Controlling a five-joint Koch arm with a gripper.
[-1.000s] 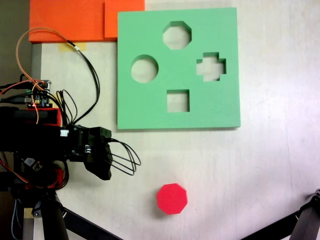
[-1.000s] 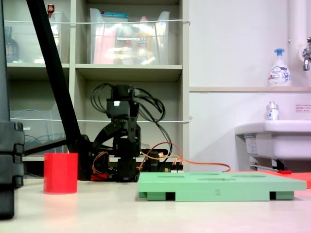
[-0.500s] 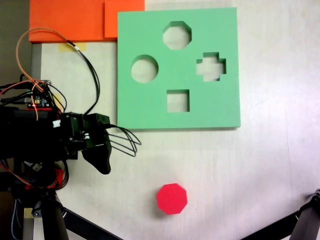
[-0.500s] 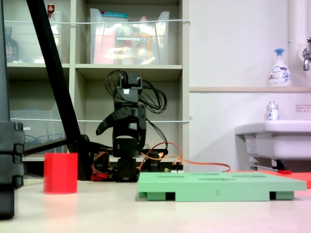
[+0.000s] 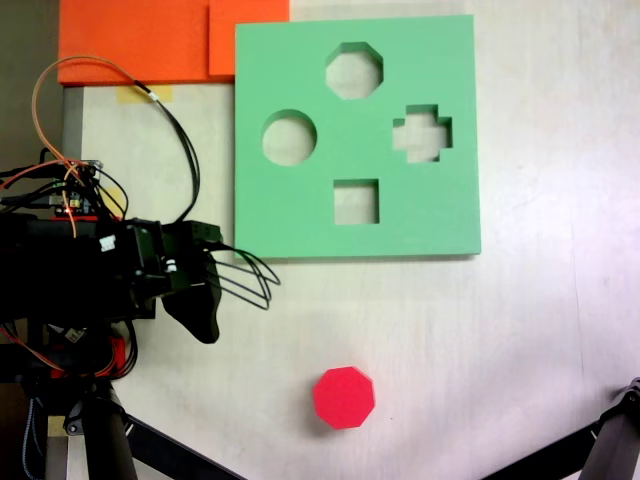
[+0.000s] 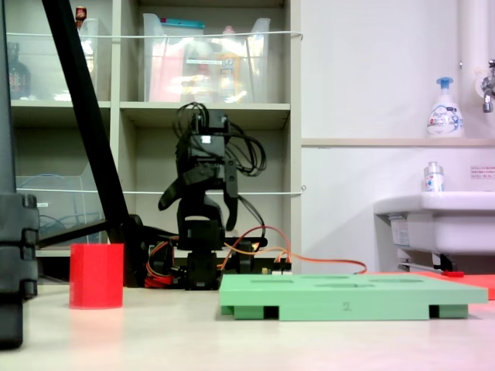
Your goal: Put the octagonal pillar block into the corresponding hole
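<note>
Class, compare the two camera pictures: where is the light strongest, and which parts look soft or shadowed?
In the top-down fixed view, the table washes out pale at right, and the board is sharp. In the low side fixed view, the block looks soft and the hand is a dark silhouette.

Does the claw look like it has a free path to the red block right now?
Probably yes. The red block stands alone on bare table, apart from the green board. The claw hangs open above the table with nothing between it and the block.
</note>
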